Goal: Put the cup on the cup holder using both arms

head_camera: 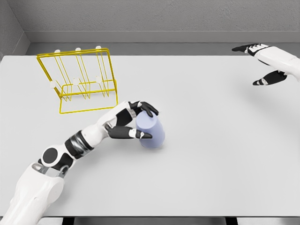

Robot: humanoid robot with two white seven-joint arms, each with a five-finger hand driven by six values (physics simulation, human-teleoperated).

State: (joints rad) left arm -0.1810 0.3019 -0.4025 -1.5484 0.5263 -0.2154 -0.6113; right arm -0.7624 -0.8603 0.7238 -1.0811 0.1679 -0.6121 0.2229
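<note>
A pale lavender cup (152, 131) stands on the white table (211, 154) near the middle. My left hand (140, 121) wraps it from the left, black fingers curled over its top and along its front side. The yellow wire cup holder (80, 79), with white-tipped pegs, stands at the back left, well apart from the cup. My right hand (262, 63) hovers at the far right edge of the view, fingers spread, holding nothing.
A grey wall runs behind the table's far edge. The left forearm lies diagonally across the table's lower left.
</note>
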